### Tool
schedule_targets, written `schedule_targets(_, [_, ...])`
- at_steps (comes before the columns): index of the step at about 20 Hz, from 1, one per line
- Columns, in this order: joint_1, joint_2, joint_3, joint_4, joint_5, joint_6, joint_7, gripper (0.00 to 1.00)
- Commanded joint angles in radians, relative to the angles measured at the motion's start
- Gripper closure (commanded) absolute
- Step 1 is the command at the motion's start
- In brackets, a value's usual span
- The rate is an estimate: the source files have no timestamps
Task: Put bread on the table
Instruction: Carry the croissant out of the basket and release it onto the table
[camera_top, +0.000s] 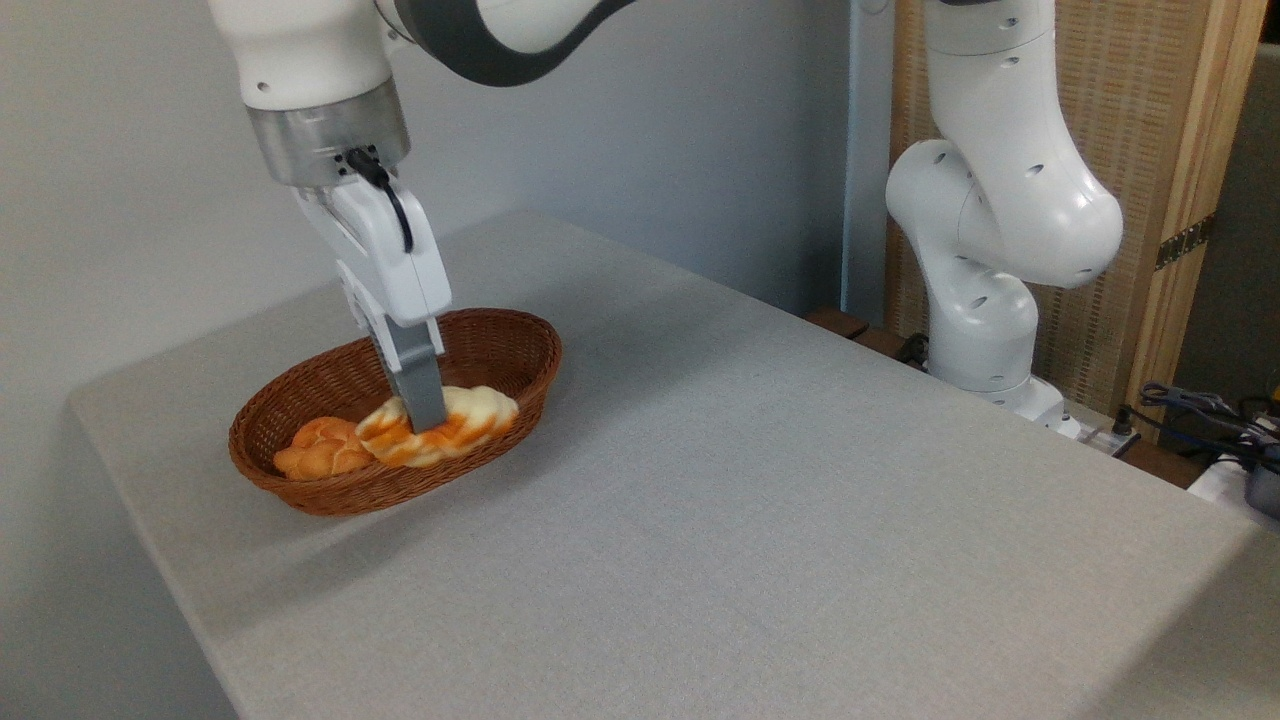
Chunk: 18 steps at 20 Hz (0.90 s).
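— What sort of place is this, a kitchen?

— No, a robotics lab. The table (800, 520) is covered in plain grey fabric, and a white robot arm (1000, 220) is mounted just off its far right edge.

— But there is a wicker basket (500, 345) with food on it.

— That sits near the table's left end, alone. Beyond the table's right corner lie loose cables (1200, 405) and gear. Behind the table stand a bare grey wall (650, 120) and, to the right, a wood-framed woven screen (1160, 110).
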Motion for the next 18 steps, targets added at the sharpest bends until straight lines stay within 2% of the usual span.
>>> schedule_targets(1, [-0.007,-0.011,0.047,-0.04,-0.017,-0.015,0.127,0.85])
schedule_targets(2, [-0.007,-0.008,0.047,-0.052,-0.015,-0.017,0.158,0.76])
schedule_targets(3, [-0.007,-0.008,0.047,-0.069,-0.011,-0.017,0.191,0.61])
schedule_targets(4, [-0.007,-0.008,0.047,-0.083,-0.009,-0.017,0.216,0.21])
schedule_targets(5, [-0.007,-0.008,0.047,-0.089,-0.006,-0.017,0.222,0.0])
schedule_targets(18, [-0.035,0.018,0.03,-0.086,-0.004,0.002,0.215,0.0])
